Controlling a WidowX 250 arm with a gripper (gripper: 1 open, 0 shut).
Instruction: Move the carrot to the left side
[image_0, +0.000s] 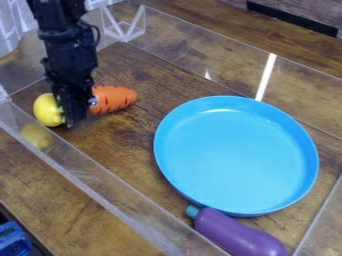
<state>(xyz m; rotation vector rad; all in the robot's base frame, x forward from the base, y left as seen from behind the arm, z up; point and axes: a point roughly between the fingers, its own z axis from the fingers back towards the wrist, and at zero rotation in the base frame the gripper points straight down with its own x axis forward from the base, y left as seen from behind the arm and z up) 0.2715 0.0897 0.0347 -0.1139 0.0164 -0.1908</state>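
The orange carrot (115, 98) hangs just above the wooden table, its leafy end hidden in my gripper (72, 107). The black gripper is shut on the carrot's left end and stands close beside the yellow lemon (50, 109), which lies at the left. The carrot's orange body points to the right, towards the plate.
A large blue plate (237, 155) fills the right middle of the table. A purple eggplant (238, 236) lies at the plate's front edge. Clear plastic walls (80, 170) border the table at the front and left.
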